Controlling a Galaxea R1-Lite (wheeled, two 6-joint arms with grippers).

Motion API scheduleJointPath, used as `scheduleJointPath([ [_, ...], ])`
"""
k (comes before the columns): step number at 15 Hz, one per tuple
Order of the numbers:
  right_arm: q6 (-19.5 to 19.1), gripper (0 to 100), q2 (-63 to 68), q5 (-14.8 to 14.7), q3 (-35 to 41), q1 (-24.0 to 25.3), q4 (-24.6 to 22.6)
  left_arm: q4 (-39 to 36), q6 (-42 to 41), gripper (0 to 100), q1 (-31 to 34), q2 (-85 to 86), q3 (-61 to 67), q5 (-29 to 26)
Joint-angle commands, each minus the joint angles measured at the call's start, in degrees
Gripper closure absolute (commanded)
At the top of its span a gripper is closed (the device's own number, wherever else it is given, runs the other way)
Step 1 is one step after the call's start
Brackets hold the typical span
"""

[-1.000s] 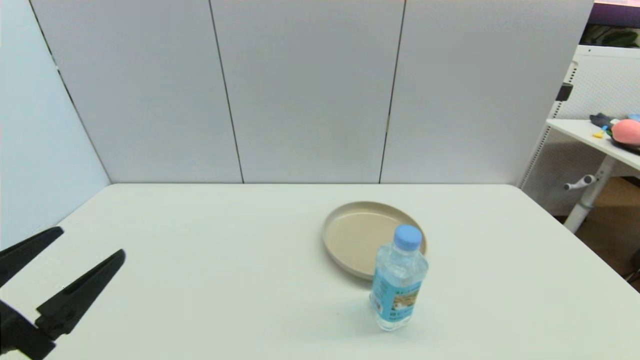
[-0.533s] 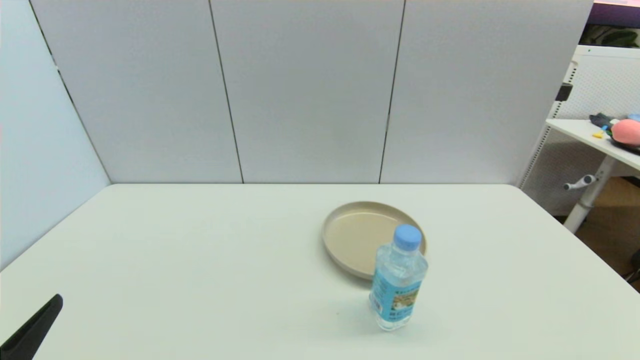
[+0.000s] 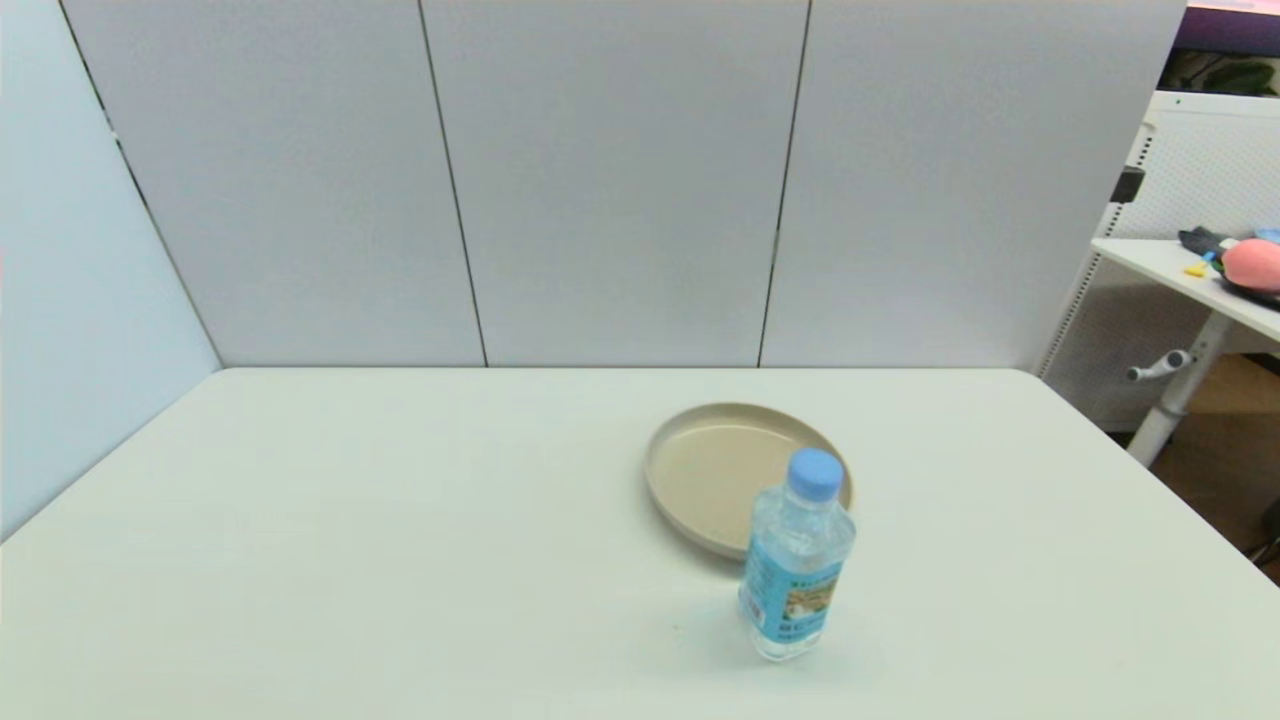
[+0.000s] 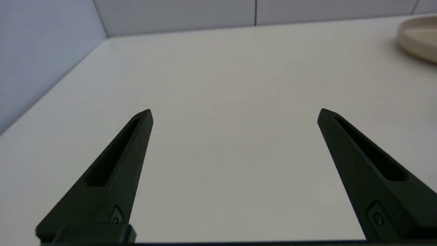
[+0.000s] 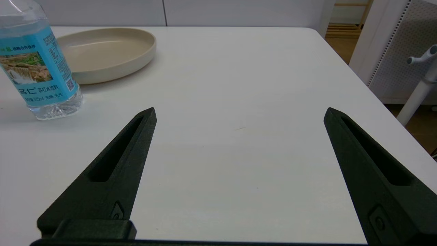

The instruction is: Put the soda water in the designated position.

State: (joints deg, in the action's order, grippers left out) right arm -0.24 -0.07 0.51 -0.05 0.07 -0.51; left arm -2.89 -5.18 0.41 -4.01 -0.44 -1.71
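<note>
The soda water [image 3: 797, 556] stood upright on the white table [image 3: 400, 560], just on the near side of the beige plate [image 3: 700, 470] and not on it, its blue cap overlapping the plate's near rim in the head view. The right gripper [image 5: 239, 112] hovered low over the table with its fingers spread wide and nothing between them; the bottle was ahead of it and off to its left, with the plate just beyond. The left gripper [image 4: 235, 114] was likewise spread and empty above bare tabletop, the plate's edge [image 4: 418, 41] far ahead to its right.
</note>
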Motion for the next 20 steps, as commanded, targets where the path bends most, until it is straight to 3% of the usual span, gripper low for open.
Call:
scheduleJointPath([
  [1,-0.02,0,0.07,0.02,0.05,0.01,-0.02,2.80,1.93,0,-0.06,4.01,0.35,1.36],
  [20,-0.20,0,0.07,-0.34,0.05,0.01,0.07,2.80,5.09,0,-0.06,4.01,0.35,1.36],
])
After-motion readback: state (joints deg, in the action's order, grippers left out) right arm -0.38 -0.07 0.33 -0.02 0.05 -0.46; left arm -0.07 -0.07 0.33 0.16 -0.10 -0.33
